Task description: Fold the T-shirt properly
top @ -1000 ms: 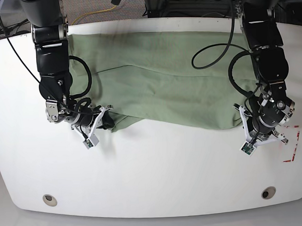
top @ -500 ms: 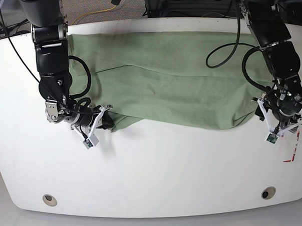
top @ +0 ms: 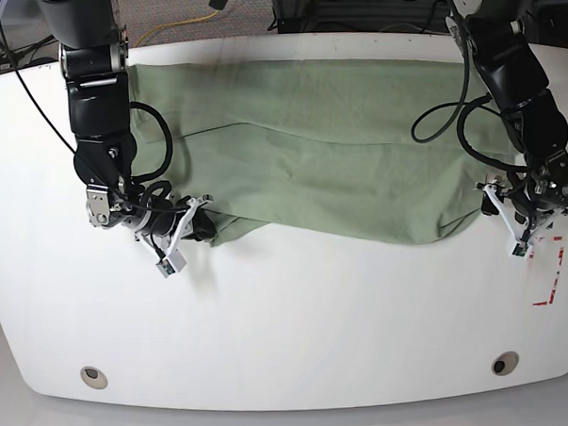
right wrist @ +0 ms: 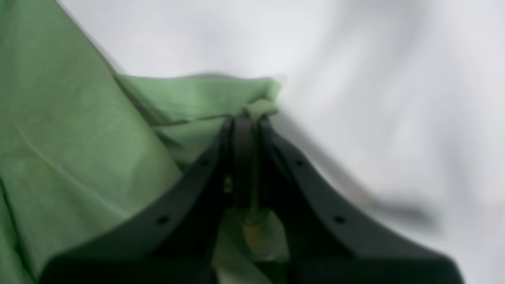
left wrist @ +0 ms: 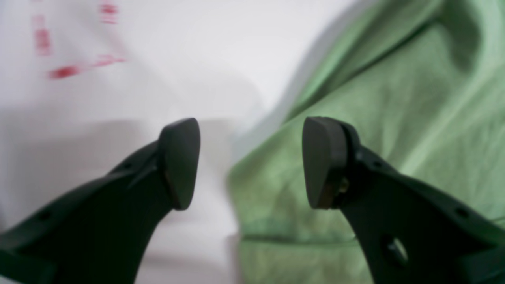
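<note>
Sage-green T-shirt (top: 329,154) lies spread across far half of white worktop (top: 289,326), near edge folded over | right tool (right wrist: 246,118) pressed together, pinching a shirt corner | left tool (left wrist: 250,161) spread, empty, over shirt's edge beside red marks (top: 549,279).

You have a white counter (top: 298,316) with a curved front edge and a glossy top. Two round metal fittings sit near that edge: one at front left (top: 90,376), one at front right (top: 504,363). Red dashed tape marks (top: 551,275) form a corner on the counter's right side; in the left wrist view they read as blurred red dashes (left wrist: 65,71). Behind the counter you can see a speckled floor strip with a yellow cable (top: 177,25) and dark cables (top: 351,12).
</note>
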{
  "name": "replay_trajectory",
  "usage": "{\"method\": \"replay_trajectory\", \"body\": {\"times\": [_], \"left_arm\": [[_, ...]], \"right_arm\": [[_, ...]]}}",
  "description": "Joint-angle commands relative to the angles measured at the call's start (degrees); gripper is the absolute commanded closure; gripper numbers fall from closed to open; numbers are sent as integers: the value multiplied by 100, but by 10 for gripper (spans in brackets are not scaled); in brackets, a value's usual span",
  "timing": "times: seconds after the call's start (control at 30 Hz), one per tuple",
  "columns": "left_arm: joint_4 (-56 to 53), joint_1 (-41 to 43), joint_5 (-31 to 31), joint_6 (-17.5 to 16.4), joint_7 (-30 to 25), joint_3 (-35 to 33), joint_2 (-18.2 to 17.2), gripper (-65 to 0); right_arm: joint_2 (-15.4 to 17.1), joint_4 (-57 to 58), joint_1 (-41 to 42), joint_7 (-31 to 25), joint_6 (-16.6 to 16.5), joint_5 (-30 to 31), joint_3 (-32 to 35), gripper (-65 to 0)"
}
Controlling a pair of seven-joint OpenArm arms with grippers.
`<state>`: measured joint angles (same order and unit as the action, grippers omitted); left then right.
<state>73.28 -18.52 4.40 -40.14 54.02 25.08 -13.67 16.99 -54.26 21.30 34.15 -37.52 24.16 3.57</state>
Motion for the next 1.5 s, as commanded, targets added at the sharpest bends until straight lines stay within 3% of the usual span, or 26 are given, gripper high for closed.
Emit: {"method": "replay_trajectory", "body": {"times": [0.0, 0.3, 0.4, 0.53, 0.6, 0.73, 1.17, 1.37, 1.47], "left_arm": [[-334, -288, -14, 14, -158, 11, -88, -382], [-1380, -561, -14, 14, -536, -16, -88, -361], [-1398, -526, -14, 14, -536, -16, 9, -274], [-1398, -420, 21, 14, -536, -69, 88, -67], [-1380, -306, 4, 14, -536, -253, 88, -28], [-1204, -156, -5, 14, -527, -411, 97, -24], [2189, 1347, 39, 14, -255, -1211, 325, -28], [2857, 1910, 47, 14, -255, -1528, 299, -31], [2954, 2041, 47, 14, -255, -1581, 299, -82]], "right_arm": [[63, -90, 143, -79, -33, 76, -28, 0], [72, -90, 143, -79, -33, 76, -28, 0], [72, -90, 143, -79, -33, 76, -28, 0], [72, -90, 143, -79, -33, 76, -28, 0], [72, -90, 143, -79, -33, 76, -28, 0], [72, -90, 143, -79, -33, 76, -28, 0], [72, -90, 143, -79, -42, 76, -28, 0], [72, -90, 143, -79, -42, 76, -28, 0], [72, -90, 143, -79, -42, 76, -28, 0]]}}
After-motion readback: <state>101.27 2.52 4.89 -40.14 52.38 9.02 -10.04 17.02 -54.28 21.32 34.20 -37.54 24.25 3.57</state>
